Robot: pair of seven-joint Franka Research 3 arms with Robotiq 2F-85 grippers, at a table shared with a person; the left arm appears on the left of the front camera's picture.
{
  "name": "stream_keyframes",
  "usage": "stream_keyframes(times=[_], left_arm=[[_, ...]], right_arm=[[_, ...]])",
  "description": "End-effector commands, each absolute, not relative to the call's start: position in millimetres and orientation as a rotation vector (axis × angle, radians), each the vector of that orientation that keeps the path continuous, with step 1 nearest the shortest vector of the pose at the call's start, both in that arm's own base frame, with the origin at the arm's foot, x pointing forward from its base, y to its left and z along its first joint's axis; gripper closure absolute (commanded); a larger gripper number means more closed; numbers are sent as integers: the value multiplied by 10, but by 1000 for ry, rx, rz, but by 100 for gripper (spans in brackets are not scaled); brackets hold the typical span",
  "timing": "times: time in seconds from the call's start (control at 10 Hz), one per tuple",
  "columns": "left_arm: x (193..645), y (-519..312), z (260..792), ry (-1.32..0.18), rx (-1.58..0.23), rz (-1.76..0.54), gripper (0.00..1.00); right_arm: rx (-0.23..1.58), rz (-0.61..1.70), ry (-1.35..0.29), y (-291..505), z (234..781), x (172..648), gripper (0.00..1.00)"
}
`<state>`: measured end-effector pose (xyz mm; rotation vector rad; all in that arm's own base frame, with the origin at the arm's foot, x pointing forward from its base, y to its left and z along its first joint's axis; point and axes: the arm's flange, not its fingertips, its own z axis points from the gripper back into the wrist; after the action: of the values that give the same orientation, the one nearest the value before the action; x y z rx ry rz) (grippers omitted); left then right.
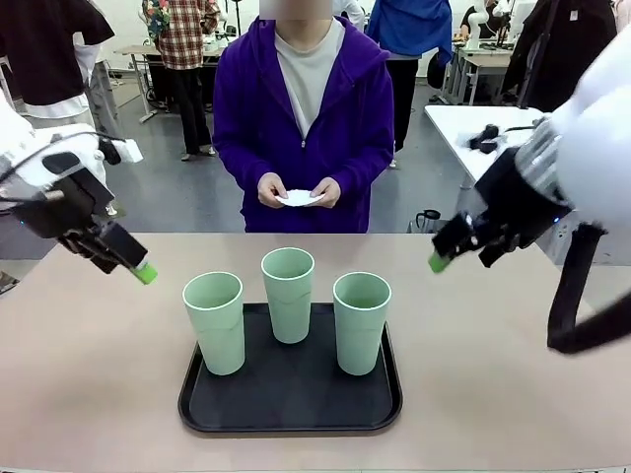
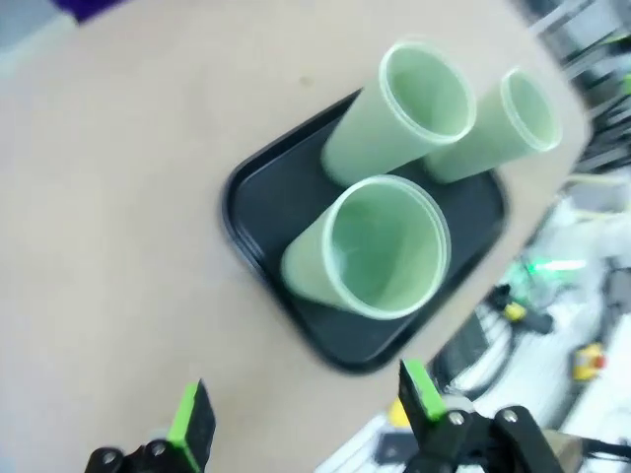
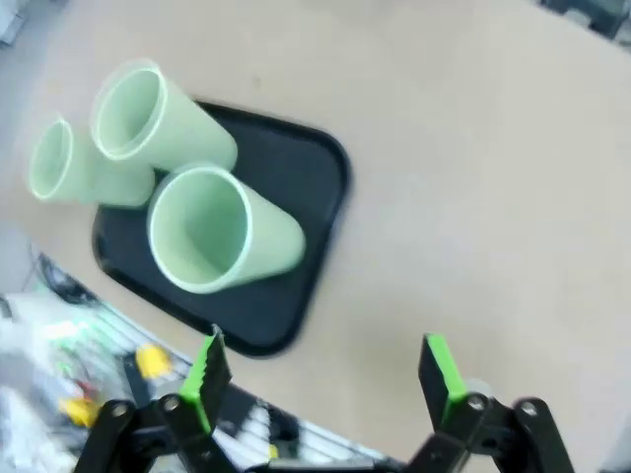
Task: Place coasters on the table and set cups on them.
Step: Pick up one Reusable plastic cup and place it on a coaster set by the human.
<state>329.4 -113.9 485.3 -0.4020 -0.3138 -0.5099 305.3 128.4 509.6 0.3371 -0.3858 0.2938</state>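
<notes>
My left tool [image 2: 304, 406] and right tool [image 3: 325, 372] hang open. 3 cups [image 1: 288, 294] crowd the tray [image 1: 290, 414] on the bench [image 1: 493, 374]; the person [image 1: 301, 108] holds the coasters [image 1: 299, 198]. Gripping 1 cup may topple neighbours.

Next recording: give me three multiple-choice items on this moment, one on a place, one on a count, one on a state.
1. Where do the cups stand?
A. on the black tray
B. on the bare table
C. in the person's hands

2. How many cups are there?
A. two
B. three
C. four

3. The left gripper is
A. open and empty
B. shut on a cup
C. shut on a coaster

Answers: 1 A, every cup base sits inside the tray's rim. 2 B, the front view shows three. 3 A, its green pads stand apart with nothing between them.
</notes>
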Motion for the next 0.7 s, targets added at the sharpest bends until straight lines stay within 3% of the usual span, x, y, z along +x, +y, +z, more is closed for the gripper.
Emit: stream_keyframes(times=[0.0, 0.1, 0.2, 0.4, 0.6], left_arm=[[3472, -858, 4932, -300, -837, -397, 0], [3528, -599, 4977, -295, -1083, -332, 0], [3529, -330, 4987, -280, -1240, -284, 0], [3557, 143, 4943, -250, -1329, -198, 0], [3556, 475, 4865, -183, -1269, -106, 0]], right_arm=[[862, 19, -527, 847, 4764, 2873, 0], [1107, -104, -533, 499, 4754, 2800, 0], [1239, -181, -536, 203, 4712, 2706, 0], [1374, -274, -512, -248, 4589, 2521, 0], [1381, -280, -426, -536, 4473, 2367, 0]])
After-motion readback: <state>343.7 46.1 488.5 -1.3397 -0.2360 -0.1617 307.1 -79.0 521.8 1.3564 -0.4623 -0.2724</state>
